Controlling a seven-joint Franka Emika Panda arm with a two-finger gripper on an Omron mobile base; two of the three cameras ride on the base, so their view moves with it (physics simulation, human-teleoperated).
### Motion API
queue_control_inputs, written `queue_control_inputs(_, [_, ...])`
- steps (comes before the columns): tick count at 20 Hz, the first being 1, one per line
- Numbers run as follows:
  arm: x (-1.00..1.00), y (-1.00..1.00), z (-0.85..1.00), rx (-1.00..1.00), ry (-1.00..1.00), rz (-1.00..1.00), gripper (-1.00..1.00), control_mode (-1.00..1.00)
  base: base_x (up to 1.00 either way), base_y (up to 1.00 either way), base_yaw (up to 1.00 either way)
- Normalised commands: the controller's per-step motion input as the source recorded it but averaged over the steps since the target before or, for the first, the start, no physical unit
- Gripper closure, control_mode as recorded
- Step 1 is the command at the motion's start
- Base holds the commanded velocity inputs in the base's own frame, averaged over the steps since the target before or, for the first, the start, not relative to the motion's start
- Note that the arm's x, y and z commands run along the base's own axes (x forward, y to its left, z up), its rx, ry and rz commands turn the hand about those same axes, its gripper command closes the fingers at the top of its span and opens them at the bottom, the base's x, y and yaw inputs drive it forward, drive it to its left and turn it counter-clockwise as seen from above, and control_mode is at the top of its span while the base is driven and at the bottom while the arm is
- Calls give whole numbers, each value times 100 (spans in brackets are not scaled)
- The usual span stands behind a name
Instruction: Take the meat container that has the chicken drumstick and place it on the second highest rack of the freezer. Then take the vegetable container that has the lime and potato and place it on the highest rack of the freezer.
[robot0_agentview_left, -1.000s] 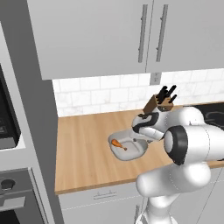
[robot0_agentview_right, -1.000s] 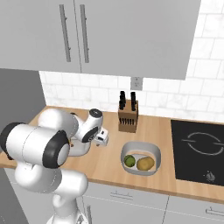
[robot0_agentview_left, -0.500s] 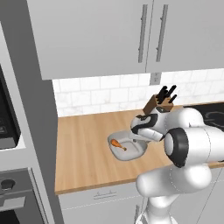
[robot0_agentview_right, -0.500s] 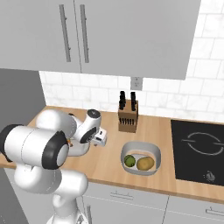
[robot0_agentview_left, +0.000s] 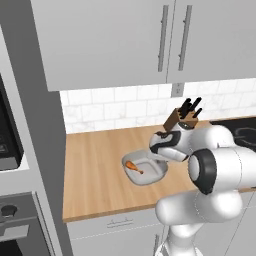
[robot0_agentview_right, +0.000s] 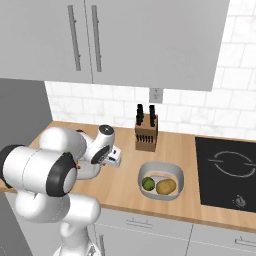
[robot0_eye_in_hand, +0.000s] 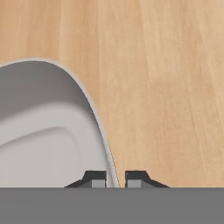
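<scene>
The gripper (robot0_eye_in_hand: 115, 178) is clenched on the right rim of the grey meat container (robot0_agentview_left: 154, 172). The chicken drumstick (robot0_agentview_left: 132, 167) lies inside on the left. The wooden counter (robot0_agentview_left: 95, 170) carries it.

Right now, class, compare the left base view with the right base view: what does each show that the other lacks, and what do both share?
Left base view alone: a clear view of the grey meat container holding the chicken drumstick. Right base view alone: the vegetable container with the lime and potato. Both share the arm, the black cooktop, the wooden counter, the knife block, the tiled wall and the upper cabinets.
</scene>
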Motion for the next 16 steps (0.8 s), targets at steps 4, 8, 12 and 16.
queue_control_inputs(4, [-27, 25, 0, 0, 0, -13, 100, -100, 0, 0, 0])
queue_control_inputs(8, [-31, 1, 9, 1, 2, -34, 100, -100, 0, 0, 0])
queue_control_inputs(12, [-35, -5, 52, 17, 0, -46, 100, -100, 0, 0, 0])
queue_control_inputs(16, [-45, -7, 85, 19, 0, -50, 100, -100, 0, 0, 0])
